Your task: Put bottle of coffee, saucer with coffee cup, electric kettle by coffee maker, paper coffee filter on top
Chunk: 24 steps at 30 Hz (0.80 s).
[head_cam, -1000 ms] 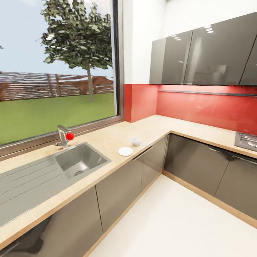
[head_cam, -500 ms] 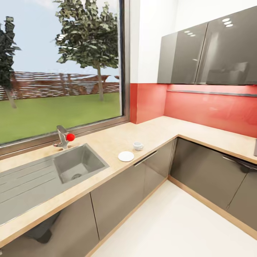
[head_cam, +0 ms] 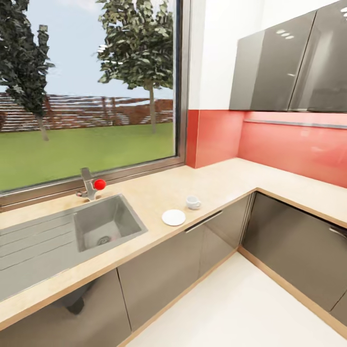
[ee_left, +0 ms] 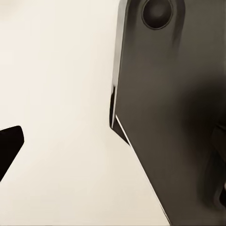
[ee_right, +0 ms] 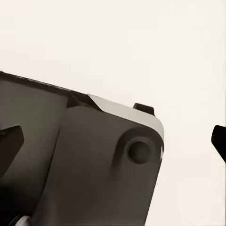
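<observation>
The kitchen countertop (head_cam: 226,180) runs under the window and turns along the red backsplash. A flat white saucer (head_cam: 173,217) lies on it near the front edge, right of the sink. The small white coffee cup (head_cam: 193,202) stands on the worktop just beyond and to the right of the saucer, apart from it. The coffee maker, bottle of coffee, kitchen shelf, paper coffee filter and electric kettle are out of view. In the wrist views my left gripper (ee_left: 117,150) and right gripper (ee_right: 117,146) hang open and empty over the pale floor beside my dark base.
An inset steel sink (head_cam: 129,222) with a drainboard and a red-knobbed tap (head_cam: 91,185) lies left of the saucer. Grey base cabinets (head_cam: 164,270) line the counter, grey wall cabinets (head_cam: 279,67) hang above. White floor (head_cam: 241,308) stretches into the corner.
The whole view has shifted: the camera has turned left and come nearer the counter. The hob at the right has left the picture. Saucer and cup have not moved on the counter.
</observation>
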Motion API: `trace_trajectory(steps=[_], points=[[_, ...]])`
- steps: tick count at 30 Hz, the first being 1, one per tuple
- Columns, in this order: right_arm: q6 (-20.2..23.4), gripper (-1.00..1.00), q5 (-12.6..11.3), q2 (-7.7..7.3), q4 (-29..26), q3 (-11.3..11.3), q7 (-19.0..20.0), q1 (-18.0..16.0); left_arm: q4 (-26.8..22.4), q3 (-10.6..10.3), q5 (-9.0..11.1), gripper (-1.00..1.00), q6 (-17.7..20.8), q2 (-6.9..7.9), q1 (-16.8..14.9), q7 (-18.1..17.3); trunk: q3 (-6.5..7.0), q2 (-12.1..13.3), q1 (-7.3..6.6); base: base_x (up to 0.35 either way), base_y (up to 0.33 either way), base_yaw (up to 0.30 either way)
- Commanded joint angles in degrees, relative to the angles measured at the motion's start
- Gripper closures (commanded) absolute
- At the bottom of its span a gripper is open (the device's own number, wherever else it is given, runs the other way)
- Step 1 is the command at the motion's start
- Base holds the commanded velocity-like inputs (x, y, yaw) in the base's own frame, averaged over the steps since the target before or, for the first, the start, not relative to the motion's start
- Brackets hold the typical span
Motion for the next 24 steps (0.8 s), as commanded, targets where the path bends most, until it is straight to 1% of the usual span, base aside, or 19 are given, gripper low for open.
trace_trajectory(steps=[1,7,13,24], points=[[-0.15,-1.0,0.55,-0.01,0.05,-0.09,0.03,-0.04,-0.12,-0.07,0.57,-1.0,-0.07,-0.02,0.04,0.03,-0.11,-0.04,0.03,0.221,-0.242,0.245],[-0.15,-1.0,0.54,-0.08,-0.03,-0.09,0.18,-0.04,-0.12,-0.07,0.57,-1.0,-0.07,-0.07,0.04,0.03,-0.37,-0.04,0.03,0.221,-0.242,0.248],[-0.15,-1.0,0.54,-0.11,-0.03,-0.09,0.19,-0.04,-0.12,0.01,0.57,-1.0,-0.1,-0.01,0.04,0.03,-0.68,-0.04,0.03,0.141,-0.288,0.249],[-0.15,-1.0,0.55,0.0,-0.03,-0.08,0.17,-0.04,-0.12,0.1,0.81,-1.0,-0.24,-0.24,0.04,0.03,-0.73,-0.04,0.03,0.021,-0.3,0.282]])
